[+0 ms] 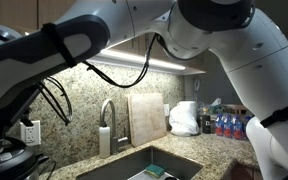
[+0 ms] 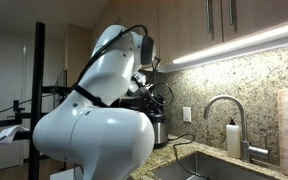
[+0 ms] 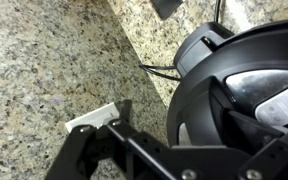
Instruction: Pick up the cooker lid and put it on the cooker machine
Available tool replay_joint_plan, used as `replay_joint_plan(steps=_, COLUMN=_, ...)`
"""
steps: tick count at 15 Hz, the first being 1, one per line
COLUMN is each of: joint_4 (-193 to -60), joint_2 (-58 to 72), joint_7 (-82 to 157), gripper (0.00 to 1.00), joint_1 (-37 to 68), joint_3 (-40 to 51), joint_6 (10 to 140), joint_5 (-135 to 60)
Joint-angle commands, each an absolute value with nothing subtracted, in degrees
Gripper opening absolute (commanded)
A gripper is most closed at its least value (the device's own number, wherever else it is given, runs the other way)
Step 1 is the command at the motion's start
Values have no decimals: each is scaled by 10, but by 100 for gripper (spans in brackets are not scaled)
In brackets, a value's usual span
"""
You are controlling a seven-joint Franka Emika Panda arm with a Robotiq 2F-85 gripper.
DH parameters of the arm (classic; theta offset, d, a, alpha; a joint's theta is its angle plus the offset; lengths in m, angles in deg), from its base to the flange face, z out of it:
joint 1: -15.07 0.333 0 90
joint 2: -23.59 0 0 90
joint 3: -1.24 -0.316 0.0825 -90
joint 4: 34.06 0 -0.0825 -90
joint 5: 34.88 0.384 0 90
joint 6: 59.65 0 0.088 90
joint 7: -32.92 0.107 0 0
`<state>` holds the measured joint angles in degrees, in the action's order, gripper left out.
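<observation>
Cooker lid [image 3: 234,95]: round, black, with a shiny curved centre. It fills the right half of the wrist view.
Lid relative to hand: the lid lies close against the gripper [image 2: 150,97]. The black finger frame crosses the lid's lower edge in the wrist view.
Lid relative to cooker machine: the lid is seated on the cooker machine [image 2: 157,128].
Gripper state: one black fingertip [image 3: 92,120] shows against the granite backsplash, to the side of the lid's rim. The opposite finger is not clear, but the fingers stand apart and are not clamped on the lid.
Gripper relative to cooker machine: directly above it in an exterior view, close to its top.
Power cord [image 3: 159,70]: a thin black line on the granite, running in behind the lid's rim.
Wall socket [image 2: 187,113]: on the backsplash, just beside the cooker machine.
Faucet [image 2: 224,108]: farther along the counter from the cooker machine, beyond the socket.
Soap dispenser [image 2: 234,137]: beside the faucet, well apart from the cooker machine.
Sink [image 2: 199,165]: sunk into the counter, in front of the faucet.
</observation>
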<state>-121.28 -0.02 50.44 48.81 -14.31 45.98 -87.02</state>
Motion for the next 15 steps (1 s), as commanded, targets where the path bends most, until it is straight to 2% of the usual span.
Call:
replay_joint_plan(steps=1, joint_4=-1295, joint_2=16, joint_7=545, gripper=100, joint_1=483, joint_3=-145, joint_6=509, joint_5=-878)
replay_joint_plan(steps=7, joint_4=-1372, joint_2=70, joint_7=578, gripper=100, joint_1=493, joint_3=-153, joint_6=561, joint_5=-921)
replay_joint_plan(steps=15, joint_4=-1504, joint_2=216, joint_7=744, gripper=100, joint_1=493, joint_3=-194, joint_6=544, joint_5=-945)
